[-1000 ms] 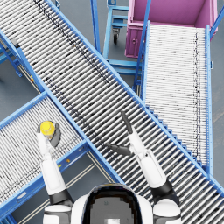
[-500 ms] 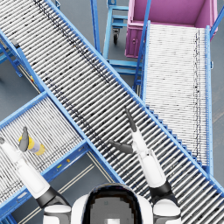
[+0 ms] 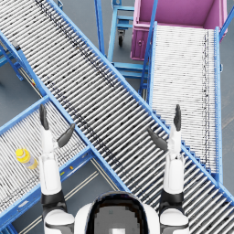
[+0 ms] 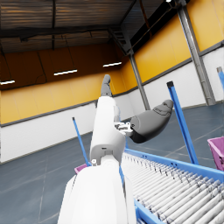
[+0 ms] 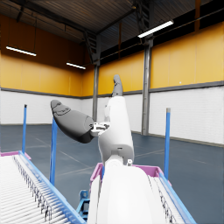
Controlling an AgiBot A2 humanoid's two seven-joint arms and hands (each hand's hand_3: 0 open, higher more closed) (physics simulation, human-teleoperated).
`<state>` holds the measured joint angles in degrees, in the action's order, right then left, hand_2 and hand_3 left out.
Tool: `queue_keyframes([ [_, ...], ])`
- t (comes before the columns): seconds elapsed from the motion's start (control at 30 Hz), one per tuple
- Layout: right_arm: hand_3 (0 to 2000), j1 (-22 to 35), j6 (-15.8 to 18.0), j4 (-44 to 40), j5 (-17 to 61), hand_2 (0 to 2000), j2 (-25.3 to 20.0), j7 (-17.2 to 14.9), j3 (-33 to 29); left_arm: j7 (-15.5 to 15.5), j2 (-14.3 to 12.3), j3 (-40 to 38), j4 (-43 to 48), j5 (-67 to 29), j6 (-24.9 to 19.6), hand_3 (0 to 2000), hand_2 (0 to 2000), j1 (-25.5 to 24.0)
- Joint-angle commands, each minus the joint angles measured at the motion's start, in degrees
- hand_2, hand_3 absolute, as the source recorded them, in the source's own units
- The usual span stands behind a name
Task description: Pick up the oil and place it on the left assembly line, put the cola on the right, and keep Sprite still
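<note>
Since oil [image 3: 25, 157] lies on the left line [image 3: 16, 132], left hand [image 3: 48, 137] and right hand [image 3: 171, 136], both spread and empty, should wait clear for cola.

Smooth white casing covers the robot's left arm [image 3: 49, 171] and right arm [image 3: 172, 176], each ringed by a black band [image 3: 53, 197]. The left hand [image 3: 49, 133] and right hand [image 3: 170, 135] have dark grey, rounded fingers.

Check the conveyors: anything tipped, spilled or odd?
The oil bottle on the left conveyor looks tipped on its side across the rollers, though the steep view leaves that unsure. No spill shows. The left hand and right hand hold nothing.
</note>
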<state>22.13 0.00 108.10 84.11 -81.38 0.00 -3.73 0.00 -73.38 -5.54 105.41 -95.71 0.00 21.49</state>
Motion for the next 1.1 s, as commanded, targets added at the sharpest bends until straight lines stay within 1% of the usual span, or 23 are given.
queue_keyframes([
  [0.03,0,1.9,0.0,-0.3,0.0,0,0.4,0.0,-3.9,0.0,-0.5,5.4,-1.6,0.0,0.0,0,0,4.8],
  [0.1,0,2.2,0.0,-0.6,0.0,0,0.6,0.0,-5.4,0.0,-1.1,7.1,-2.5,0.0,0.0,0,0,6.7],
  [0.17,0,1.8,0.0,0.3,0.0,0,0.5,0.0,-6.4,0.0,-1.5,8.0,-2.5,0.0,0.0,0,0,7.2],
  [0.2,0,1.1,0.0,-0.2,0.0,0,0.3,0.0,-4.8,0.0,-1.2,6.2,-2.2,0.0,0.0,0,0,5.1],
  [0.23,0,1.1,0.0,-0.1,0.0,0,0.3,0.0,-5.2,0.0,-1.4,6.8,-2.3,0.0,0.0,0,0,5.5],
  [0.33,0,0.4,0.3,-0.5,-1.6,0,0.9,-0.3,-3.7,0.3,-1.1,7.1,-2.3,2.2,0.3,0,0,4.2],
  [0.77,0,-2.9,3.2,-3.1,-15.1,0,7.0,-3.2,6.5,3.2,1.8,12.4,-2.4,21.5,3.2,0,0,-0.9],
  [1.0,0,-4.7,4.9,-4.5,-22.9,0,10.5,-4.9,12.4,4.9,3.4,15.5,-2.4,32.7,4.9,0,0,-3.6],
  [1.03,0,-5.1,5.3,-4.8,-25.0,0,11.4,-5.4,13.9,5.4,3.9,16.4,-2.5,35.7,5.4,0,0,-4.3],
  [1.1,0,-5.3,5.5,-5.0,-25.9,0,11.8,-5.6,14.6,5.6,4.1,16.7,-2.5,37.1,5.6,0,0,-4.6],
])
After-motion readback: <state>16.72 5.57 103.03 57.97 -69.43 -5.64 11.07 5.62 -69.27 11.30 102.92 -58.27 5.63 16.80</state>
